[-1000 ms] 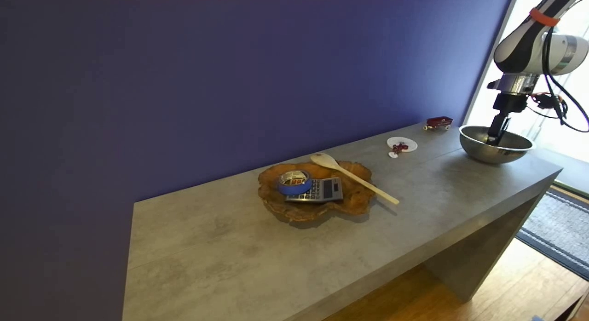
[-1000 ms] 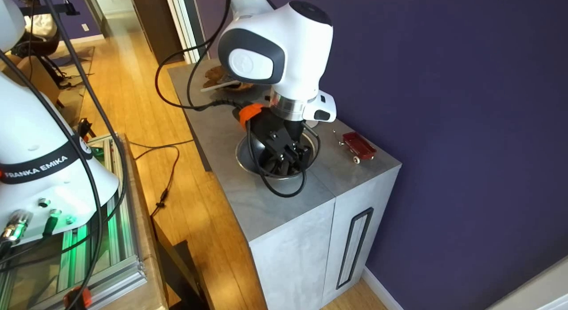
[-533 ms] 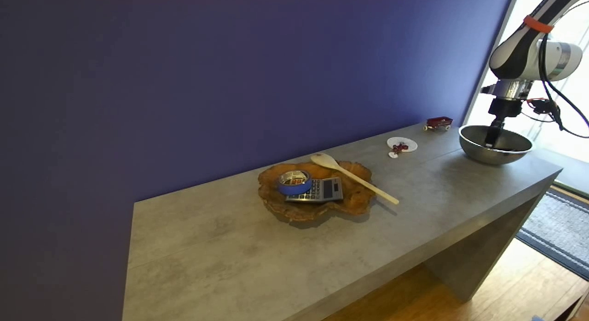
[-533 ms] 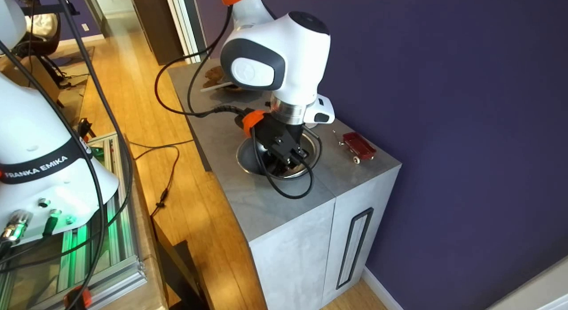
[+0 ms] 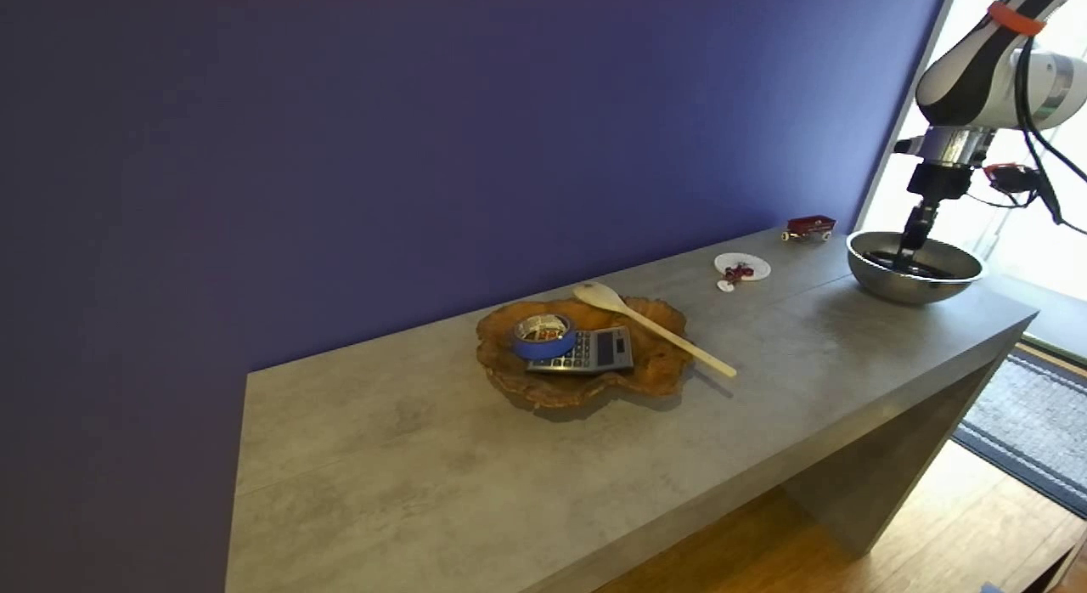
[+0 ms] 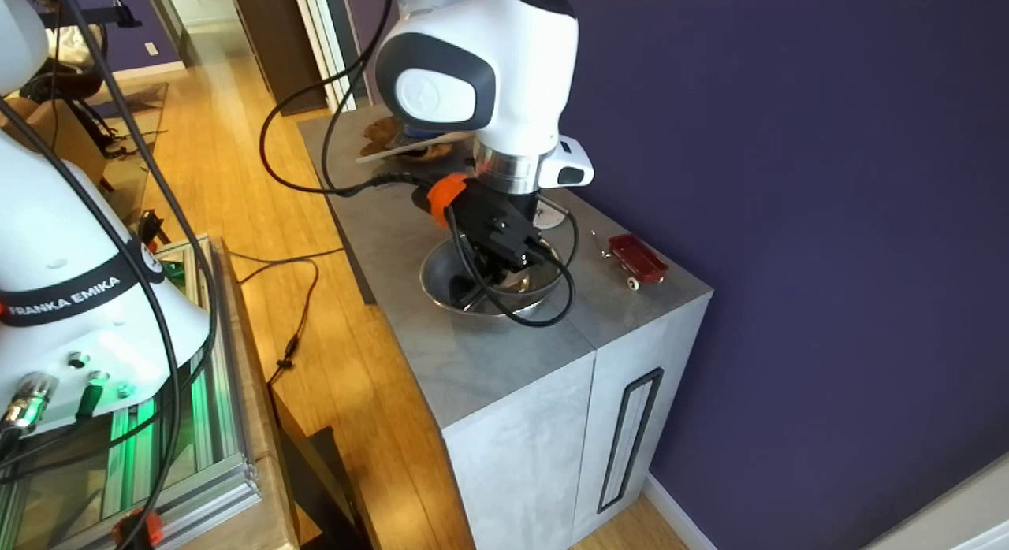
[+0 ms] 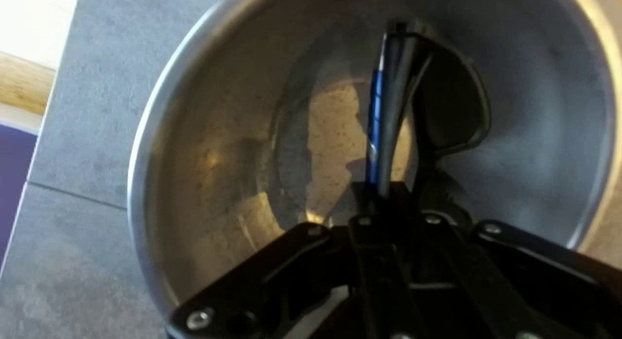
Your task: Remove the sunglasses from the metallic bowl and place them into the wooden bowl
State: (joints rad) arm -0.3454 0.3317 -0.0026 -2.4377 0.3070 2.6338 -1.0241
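Observation:
The metallic bowl [image 5: 910, 289] stands at the table's far end, its inner wall [image 7: 214, 149] filling much of the wrist view. Inside it are the dark sunglasses [image 7: 452, 96], one lens and the folded blue and grey temples showing. My gripper [image 7: 383, 188] is shut on those temples, the lens lying beyond the fingertips. In an exterior view the gripper [image 5: 906, 257] reaches down into the metallic bowl, with the dark sunglasses [image 5: 927, 271] at its tips. Whether they touch the bowl I cannot tell. The wooden bowl [image 5: 664, 374] sits mid-table, partly hidden behind the arm in an exterior view [image 6: 380, 132].
A calculator [image 5: 599, 352], a roll of blue tape [image 5: 543, 347] and a wooden spoon [image 5: 658, 328] lie in the wooden bowl, the spoon's handle jutting over its rim. Between the bowls, near the purple wall, are a white dish [image 5: 751, 262] and a red toy wagon [image 5: 809, 227].
My gripper first sank deeper into the metallic bowl, then closed on the sunglasses and rose a little. The sunglasses now show higher and more plainly in the bowl.

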